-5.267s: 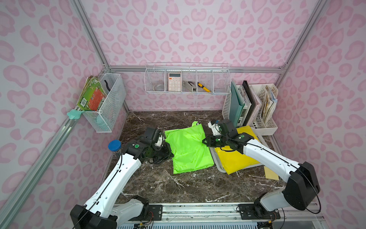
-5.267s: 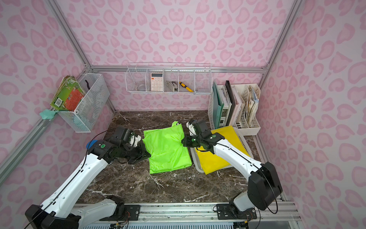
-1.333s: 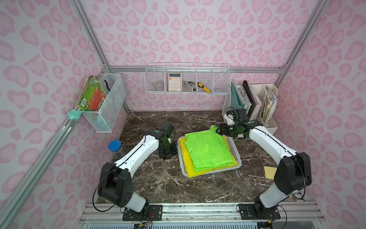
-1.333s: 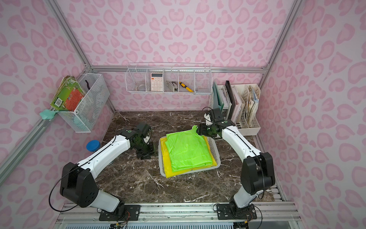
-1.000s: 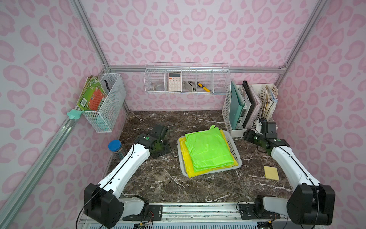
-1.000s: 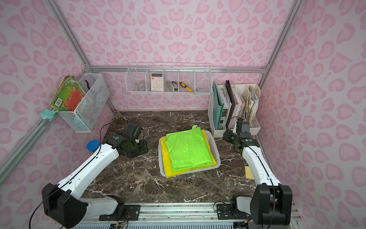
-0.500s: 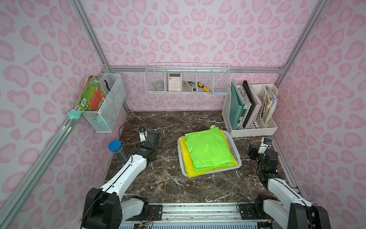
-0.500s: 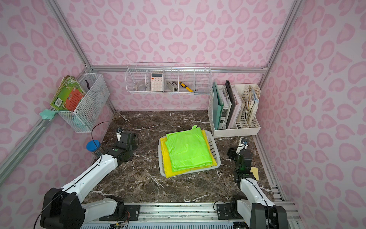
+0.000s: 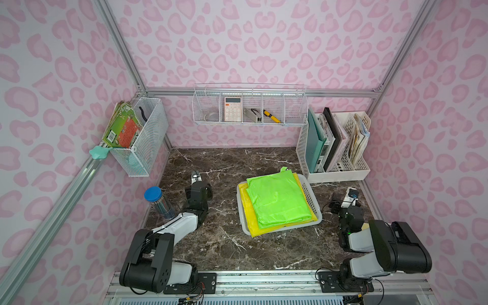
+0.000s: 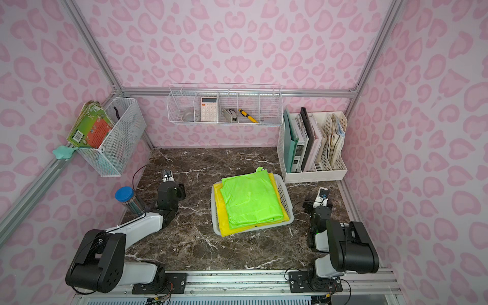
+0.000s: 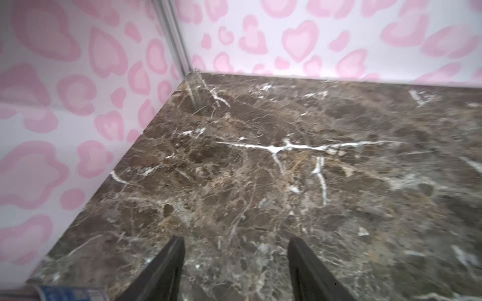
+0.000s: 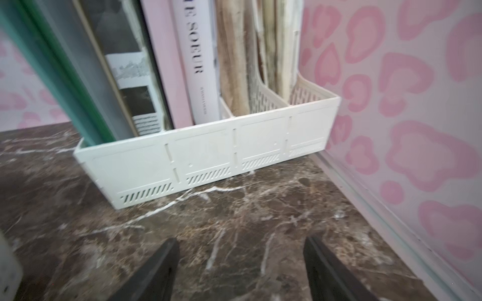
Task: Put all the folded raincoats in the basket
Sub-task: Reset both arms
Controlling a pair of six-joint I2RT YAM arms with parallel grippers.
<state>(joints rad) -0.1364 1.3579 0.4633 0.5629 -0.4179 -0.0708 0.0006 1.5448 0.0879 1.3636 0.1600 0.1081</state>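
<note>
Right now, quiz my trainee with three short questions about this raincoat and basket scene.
1. True or false: the green raincoat lies in the basket, on top of a yellow folded sheet.
2. The left gripper is: A shut on the raincoat, B open and empty, C out of view.
3. What stands just ahead of the right gripper?
Key: 1 true; 2 B; 3 the white file holder.
</note>
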